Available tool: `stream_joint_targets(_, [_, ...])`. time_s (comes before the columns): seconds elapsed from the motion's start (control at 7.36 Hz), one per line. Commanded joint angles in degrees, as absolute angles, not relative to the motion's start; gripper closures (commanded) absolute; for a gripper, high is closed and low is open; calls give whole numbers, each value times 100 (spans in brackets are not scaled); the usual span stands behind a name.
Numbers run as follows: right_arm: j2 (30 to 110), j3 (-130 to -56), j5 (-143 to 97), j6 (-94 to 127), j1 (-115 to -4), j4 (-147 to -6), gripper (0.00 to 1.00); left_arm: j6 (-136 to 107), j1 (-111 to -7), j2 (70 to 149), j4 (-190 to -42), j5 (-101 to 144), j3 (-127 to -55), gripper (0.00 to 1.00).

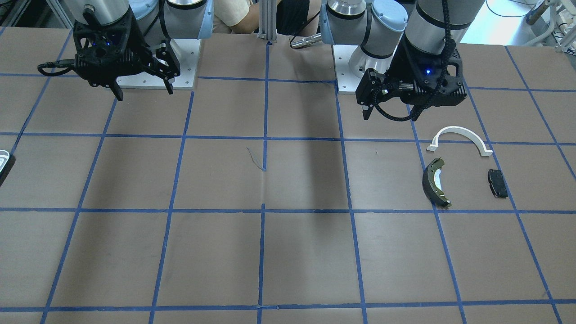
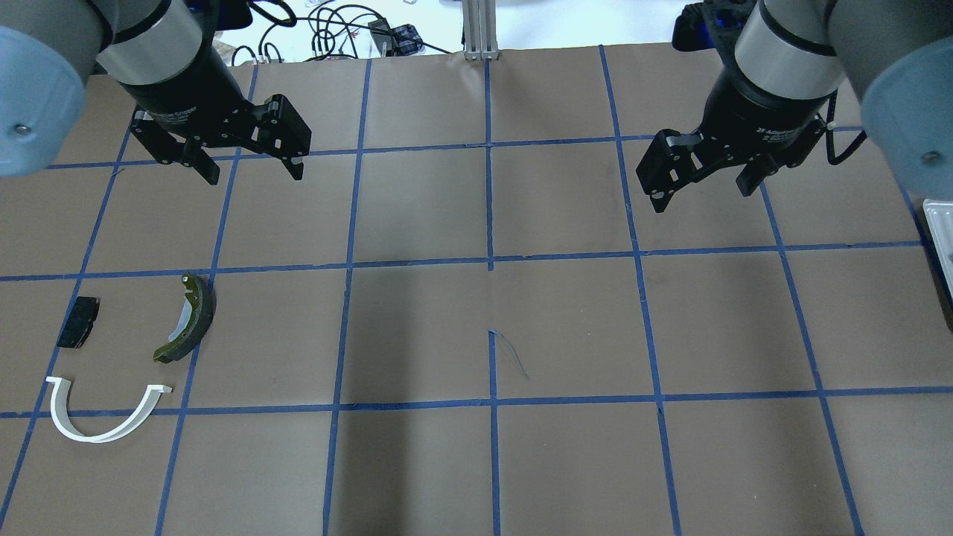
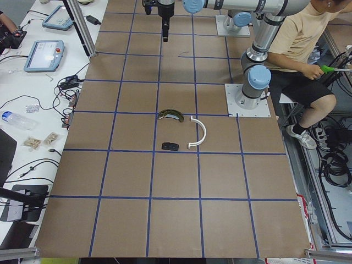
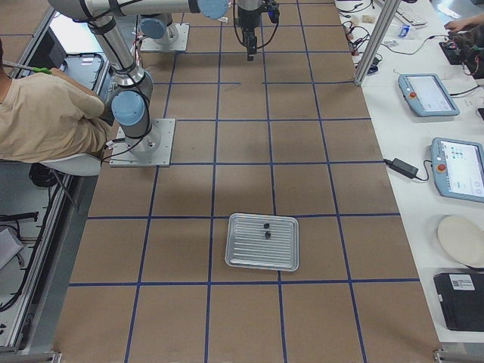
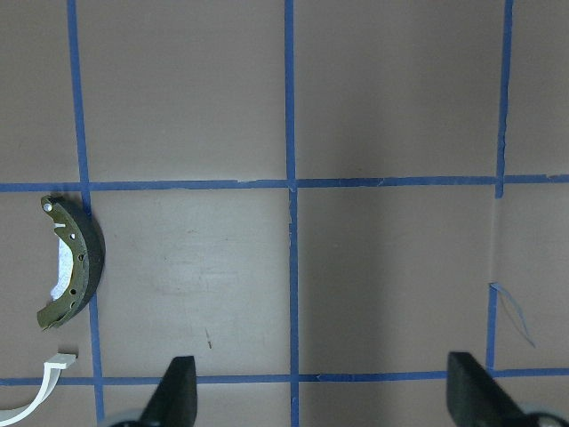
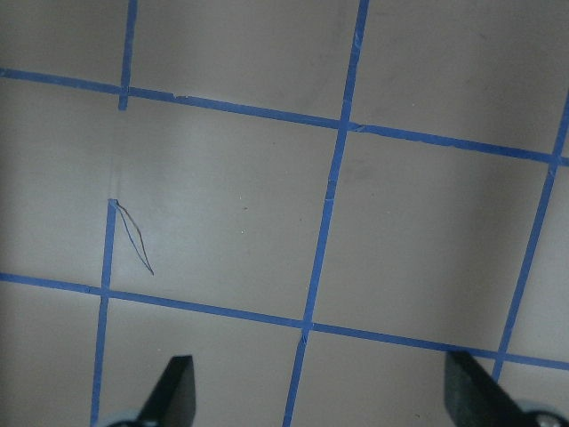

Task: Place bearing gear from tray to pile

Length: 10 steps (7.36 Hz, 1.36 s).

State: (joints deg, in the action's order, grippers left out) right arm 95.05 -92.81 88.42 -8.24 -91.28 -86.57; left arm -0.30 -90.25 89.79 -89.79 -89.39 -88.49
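The pile lies on the robot's left side of the table: a white half-ring arch point(image 2: 97, 439) point(image 1: 459, 129), a dark brake shoe with olive lining point(image 2: 195, 316) point(image 1: 431, 180) point(image 5: 76, 267) and a small black pad point(image 2: 78, 331) point(image 1: 497, 183). The ribbed metal tray point(image 4: 261, 265) sits at the far right end and holds two small dark parts point(image 4: 266, 225), too small to tell which is the bearing gear. My left gripper point(image 2: 255, 175) point(image 1: 390, 117) hangs open and empty above the table, beyond the pile. My right gripper point(image 2: 701, 197) point(image 1: 145, 94) is open and empty, well away from the tray.
The table is brown paper with a blue tape grid. The arm bases point(image 1: 157, 67) stand at the robot's edge, with a seated person point(image 3: 300, 55) behind them. The tray's edge shows at the overhead view's right border point(image 2: 939, 231). Tablets and cables lie on the side benches.
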Motion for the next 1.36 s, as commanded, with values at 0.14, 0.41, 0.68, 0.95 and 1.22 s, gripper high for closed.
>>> stream_joint_targets(0.14, [9510, -9098, 8484, -809, -9149, -8508, 0, -35, -9026, 8974, -8974, -8912, -8859, 0])
stream_joint_targets(0.41, [9466, -9114, 8586, -809, -9045, -8578, 0, -35, -9026, 8974, -8974, -8903, -8859, 0])
stream_joint_targets(0.68, [9098, -9114, 8578, -1184, -8258, -8831, 0, -35, -9018, 8965, -8974, -8904, -8851, 0])
stream_joint_targets(0.95, [8574, -9097, 9101, -1982, -7029, -9504, 0, -35, -9026, 8956, -8982, -8895, -8859, 0])
stream_joint_targets(1.22, [7896, -9132, 9202, -3475, -5894, -10010, 0, -35, -9026, 8956, -8974, -8895, -8859, 0])
